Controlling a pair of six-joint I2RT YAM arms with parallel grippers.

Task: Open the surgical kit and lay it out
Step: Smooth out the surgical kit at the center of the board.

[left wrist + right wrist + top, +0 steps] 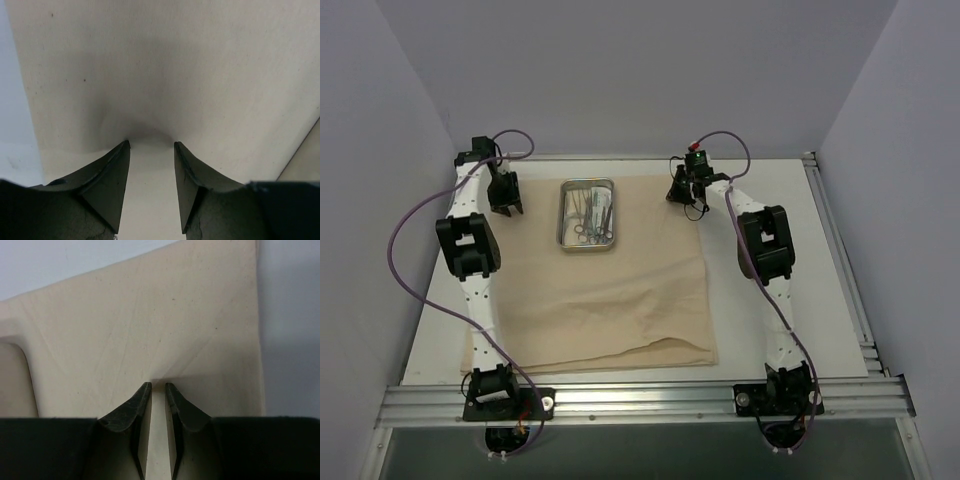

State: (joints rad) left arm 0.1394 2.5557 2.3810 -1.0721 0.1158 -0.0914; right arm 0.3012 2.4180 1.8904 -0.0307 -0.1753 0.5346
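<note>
- From above, the cloth wrap (610, 290) was seen spread on the table (820, 290), with the steel tray (586, 246) of instruments set on its far part.
- At the left wrist, the left gripper (151, 146) was found partly open, tips pressed into the cloth, nothing held.
- At the right wrist, the right gripper (158, 385) was seen narrowly parted over the cloth's corner; a pinch could not be told.
</note>
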